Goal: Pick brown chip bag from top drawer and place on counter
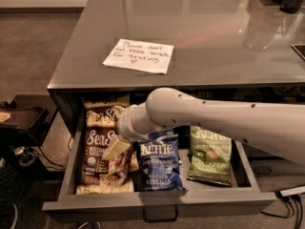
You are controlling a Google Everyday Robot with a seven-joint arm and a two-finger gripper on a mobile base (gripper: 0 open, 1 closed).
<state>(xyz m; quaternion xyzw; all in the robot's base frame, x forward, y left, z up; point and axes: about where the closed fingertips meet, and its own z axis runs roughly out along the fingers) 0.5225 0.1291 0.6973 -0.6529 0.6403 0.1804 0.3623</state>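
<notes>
The top drawer (157,205) is pulled open below the counter (214,27). A brown chip bag (96,152) with white "Sea Salt" script lies flat at the drawer's left front. A second like bag (101,116) lies behind it. My gripper (116,148) reaches down from the right, over the right edge of the front brown bag. My white arm (214,118) crosses the drawer and hides its middle back part. I cannot tell whether the gripper touches the bag.
A blue Kettle bag (160,165) lies in the drawer's middle and a green Kettle bag (210,154) at its right. A handwritten white sheet (139,55) lies on the counter. Dark clutter and cables (21,128) sit on the floor at left.
</notes>
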